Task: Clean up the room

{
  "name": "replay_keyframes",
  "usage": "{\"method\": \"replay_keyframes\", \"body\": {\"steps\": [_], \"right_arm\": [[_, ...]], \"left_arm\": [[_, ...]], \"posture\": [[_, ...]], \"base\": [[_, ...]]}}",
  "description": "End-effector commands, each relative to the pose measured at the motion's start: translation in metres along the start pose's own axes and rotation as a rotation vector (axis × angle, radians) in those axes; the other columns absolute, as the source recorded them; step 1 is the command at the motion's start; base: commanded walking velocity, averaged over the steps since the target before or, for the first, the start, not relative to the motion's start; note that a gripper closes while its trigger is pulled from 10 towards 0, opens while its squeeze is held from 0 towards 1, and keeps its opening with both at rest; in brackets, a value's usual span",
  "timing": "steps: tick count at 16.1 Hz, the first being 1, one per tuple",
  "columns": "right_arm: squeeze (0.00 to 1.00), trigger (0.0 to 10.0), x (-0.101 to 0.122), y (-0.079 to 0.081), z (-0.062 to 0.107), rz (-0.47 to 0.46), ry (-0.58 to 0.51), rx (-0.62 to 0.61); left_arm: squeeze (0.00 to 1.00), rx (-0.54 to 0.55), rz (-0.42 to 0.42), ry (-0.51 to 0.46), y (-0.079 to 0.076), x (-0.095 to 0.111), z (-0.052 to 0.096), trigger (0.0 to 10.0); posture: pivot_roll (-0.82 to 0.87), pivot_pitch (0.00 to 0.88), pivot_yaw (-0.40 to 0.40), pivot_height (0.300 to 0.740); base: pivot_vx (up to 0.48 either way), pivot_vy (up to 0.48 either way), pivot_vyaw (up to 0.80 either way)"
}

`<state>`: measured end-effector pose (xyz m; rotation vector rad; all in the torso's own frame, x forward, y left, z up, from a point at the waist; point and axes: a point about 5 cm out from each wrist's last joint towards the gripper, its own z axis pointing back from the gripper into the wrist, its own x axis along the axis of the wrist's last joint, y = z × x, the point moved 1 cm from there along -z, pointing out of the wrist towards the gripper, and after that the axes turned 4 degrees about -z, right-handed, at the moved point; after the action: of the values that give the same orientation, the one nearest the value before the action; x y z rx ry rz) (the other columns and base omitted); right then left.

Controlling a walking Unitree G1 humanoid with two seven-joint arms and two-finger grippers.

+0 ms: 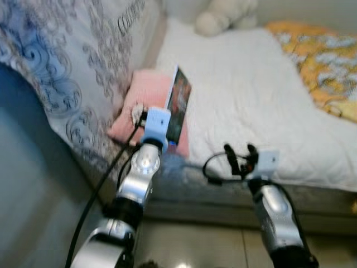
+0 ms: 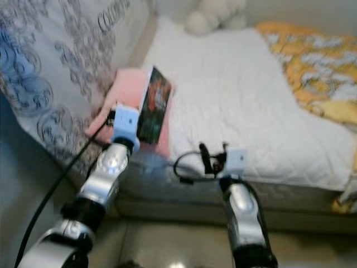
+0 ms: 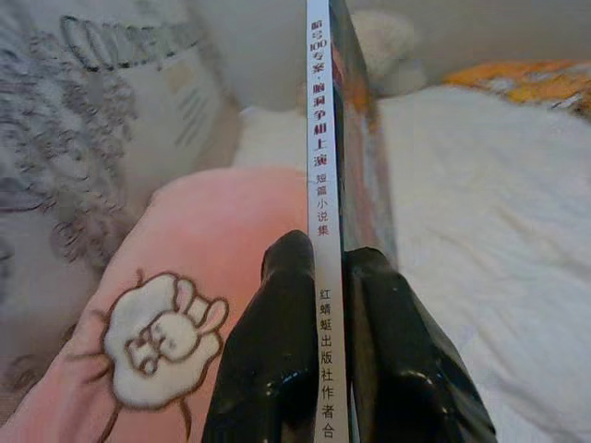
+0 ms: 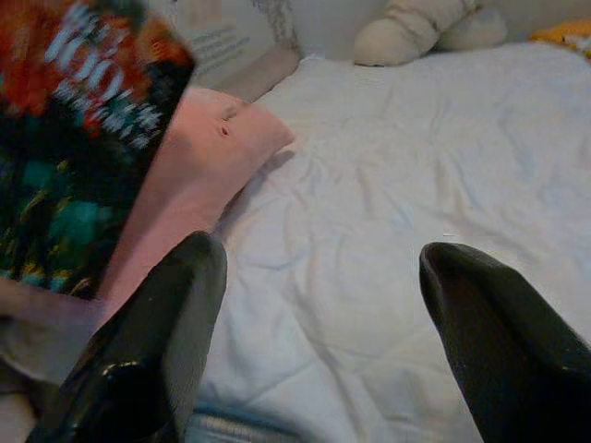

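Note:
My left gripper (image 3: 331, 277) is shut on a thin book (image 1: 179, 103) with a dark, colourful cover and a white spine (image 3: 319, 138). I hold it upright on its edge above a pink pillow (image 1: 144, 103) at the left side of the bed. The pillow carries a small white bunny print (image 3: 157, 337). My right gripper (image 1: 241, 152) hangs open over the bed's near edge, to the right of the book, with nothing between its fingers (image 4: 166, 332). The book's cover (image 4: 74, 138) fills a corner of the right wrist view.
A white quilted mattress (image 1: 251, 89) spreads ahead. A large patterned grey-and-blue cloth covers the headboard on the left. A cream plush toy (image 1: 223, 14) sits at the far end. A yellow patterned blanket (image 1: 323, 61) lies on the right. Tiled floor (image 1: 189, 245) is below.

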<state>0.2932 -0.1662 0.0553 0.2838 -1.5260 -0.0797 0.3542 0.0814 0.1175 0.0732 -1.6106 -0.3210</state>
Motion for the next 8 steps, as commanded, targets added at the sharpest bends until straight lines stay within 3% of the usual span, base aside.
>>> {"method": "replay_keyframes", "body": {"steps": [1, 2, 3, 4, 5, 6, 7, 8], "right_arm": [[0.00, 10.0, 0.012, -0.010, 0.001, -0.022, -0.059, -0.045], [0.00, 10.0, 0.014, -0.013, 0.005, -0.019, -0.068, -0.068], [0.00, 10.0, 0.016, -0.019, 0.018, 0.029, -0.072, -0.120], [0.00, 10.0, 0.016, -0.019, 0.029, 0.035, -0.073, -0.125], [0.00, 10.0, 0.015, -0.016, 0.056, 0.086, -0.063, -0.095], [0.00, 10.0, 0.015, -0.014, 0.065, 0.106, -0.055, -0.081], [0.00, 10.0, 0.008, -0.017, 0.095, 0.147, -0.010, -0.095], [0.00, 10.0, 0.005, -0.022, 0.098, 0.155, -0.001, -0.119]], "left_arm": [[0.00, 0.053, 0.007, -0.012, 0.005, 0.003, 0.001, 10.0], [0.00, 0.114, 0.037, 0.007, 0.021, -0.006, 0.011, 10.0], [0.00, 0.173, 0.049, 0.021, 0.043, -0.018, 0.033, 10.0], [0.00, 0.174, 0.066, 0.009, 0.050, -0.021, 0.047, 10.0], [0.00, 0.140, 0.059, -0.019, 0.057, -0.022, 0.073, 10.0], [0.00, 0.122, 0.055, -0.032, 0.058, -0.021, 0.081, 10.0], [0.00, 0.059, -0.032, -0.103, 0.059, -0.014, 0.098, 10.0], [0.00, 0.040, -0.043, -0.114, 0.058, -0.013, 0.097, 10.0]], "posture": [[0.05, 0.000, 0.006, 0.740], [0.06, 0.000, 0.004, 0.740], [0.07, 0.000, -0.006, 0.740], [0.08, 0.000, -0.012, 0.740], [0.11, 0.000, -0.029, 0.740], [0.11, 0.000, -0.029, 0.740], [0.12, 0.000, -0.040, 0.740], [0.12, 0.000, -0.053, 0.740]], "base": [[0.000, -0.454, 0.58], [0.000, -0.442, 0.58], [0.292, -0.379, 0.48], [0.000, 0.000, 0.00], [0.000, 0.000, 0.00], [0.000, 0.000, 0.00], [0.000, 0.000, 0.00], [0.000, 0.000, 0.00]]}}
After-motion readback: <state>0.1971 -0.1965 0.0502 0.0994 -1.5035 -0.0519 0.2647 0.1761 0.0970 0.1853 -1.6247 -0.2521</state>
